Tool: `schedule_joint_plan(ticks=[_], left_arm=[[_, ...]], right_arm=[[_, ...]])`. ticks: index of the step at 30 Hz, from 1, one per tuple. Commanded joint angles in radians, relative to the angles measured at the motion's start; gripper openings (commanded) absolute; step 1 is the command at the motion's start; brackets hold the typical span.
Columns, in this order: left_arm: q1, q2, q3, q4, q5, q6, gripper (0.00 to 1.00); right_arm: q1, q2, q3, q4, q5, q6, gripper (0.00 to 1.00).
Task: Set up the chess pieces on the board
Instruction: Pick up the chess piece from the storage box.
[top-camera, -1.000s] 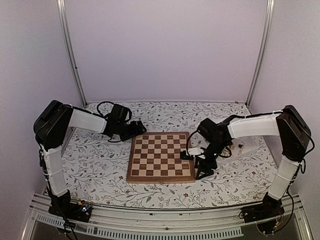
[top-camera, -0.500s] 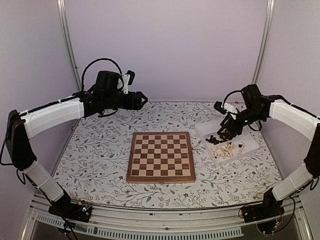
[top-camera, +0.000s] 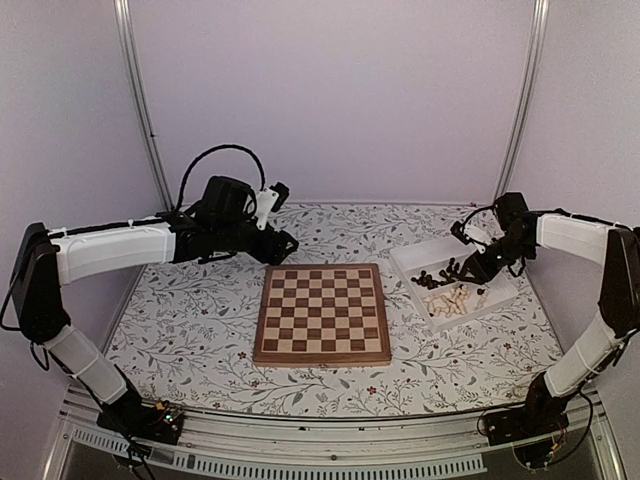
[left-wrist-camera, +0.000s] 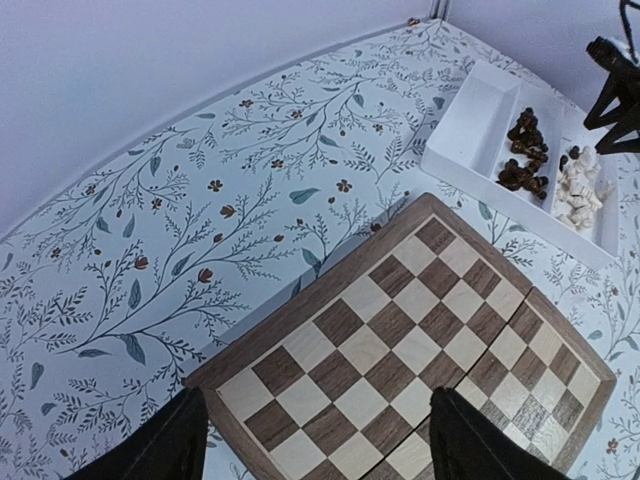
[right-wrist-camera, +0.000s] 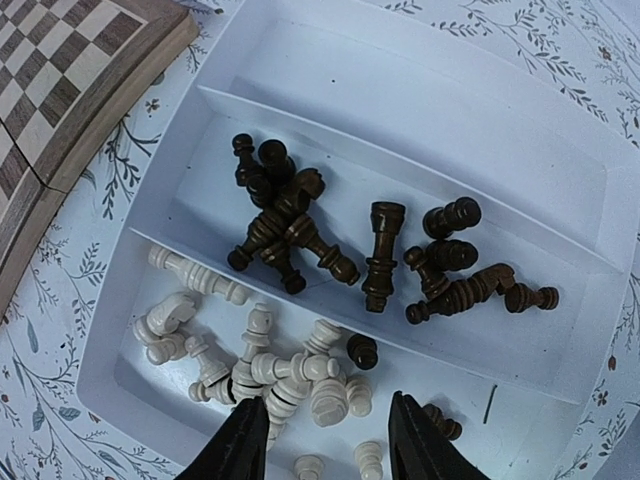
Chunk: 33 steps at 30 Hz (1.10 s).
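The right gripper (right-wrist-camera: 327, 405), spread and empty, hovers over chess pieces (right-wrist-camera: 285, 370) that look light and roll-prone, best pinched across the stem.

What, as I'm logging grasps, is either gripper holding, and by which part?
Nothing. The left gripper is open over the board; the right gripper is open above the pale chess pieces in the tray, gripping none.

The board (top-camera: 322, 313) lies flat in the middle of the flowered table (top-camera: 190, 325). Just to its right, a white tray (top-camera: 424, 253) holds the chess pieces (top-camera: 450, 298), dark and pale. The right gripper (top-camera: 472, 269) hangs over the tray. The left gripper (top-camera: 287, 244) hovers near the board's far left corner.
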Motion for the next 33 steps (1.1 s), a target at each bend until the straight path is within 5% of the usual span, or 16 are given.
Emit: schedule_joint_plan(ticks=[1,12,33], left_arm=[[0.002,-0.017,0.022,0.006,0.004,0.034,0.78],[0.002,-0.002,0.041,-0.023,0.019,0.036,0.79],[0.003,0.015,0.057,-0.051,0.026,0.033,0.79]], right_arm=[[-0.001,0.028,-0.006,0.019,0.043,0.038,0.44],[0.001,0.076,-0.026,-0.006,0.052,0.025,0.44],[0.000,0.098,-0.013,-0.010,0.057,0.037,0.06]])
